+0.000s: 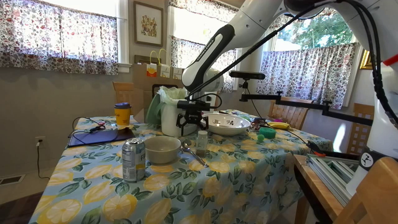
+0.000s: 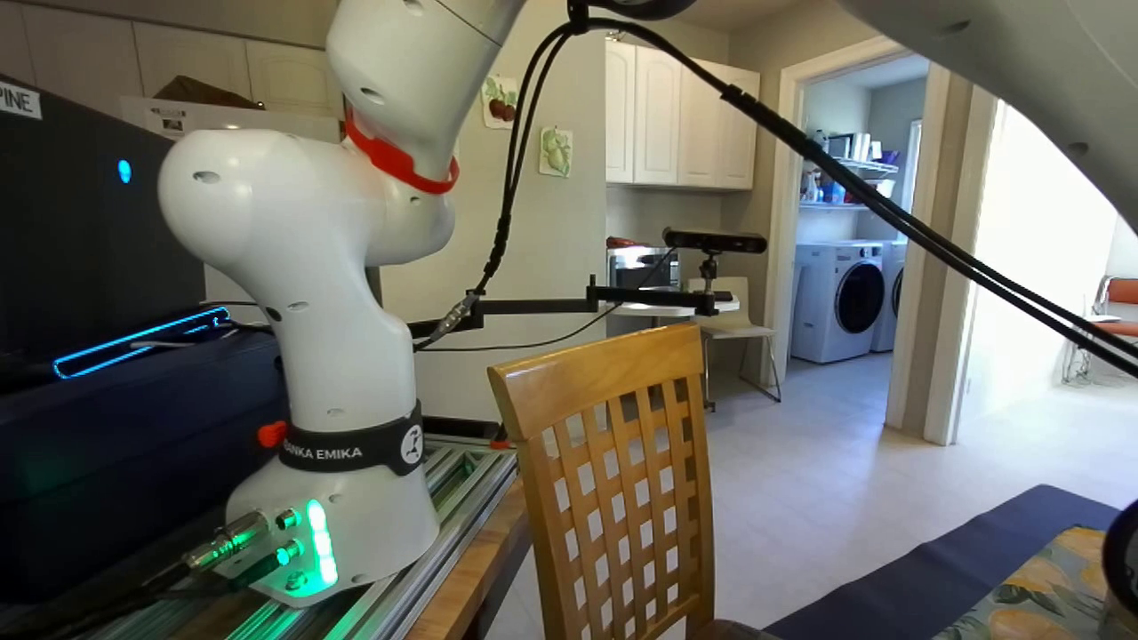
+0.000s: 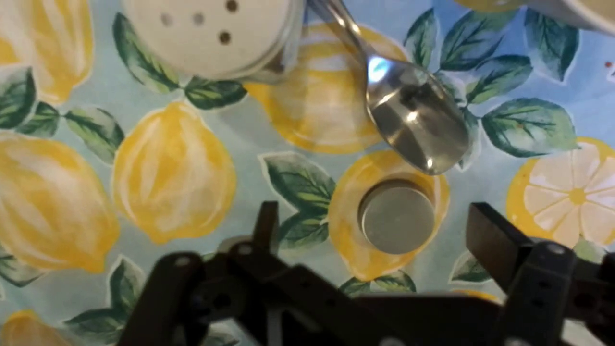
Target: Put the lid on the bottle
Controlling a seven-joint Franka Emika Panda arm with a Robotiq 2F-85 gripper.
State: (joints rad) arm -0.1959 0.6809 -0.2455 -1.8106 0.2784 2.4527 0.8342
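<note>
Lying on tablecloth below spread pincer: silver lid, framed between fingertips.

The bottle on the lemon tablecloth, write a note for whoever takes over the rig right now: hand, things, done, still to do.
Hand: open, empty, above the tablecloth.
Lid, apparently the round gray piece: seen between the fingers in the wrist view, beside a spoon, not gripped.
Bottle: upright, its holed white top uncovered.
Done: hand looks roughly lined up over the lid; bottle not capped.
To do: close on the lid, lift it, set it on the bottle.
</note>
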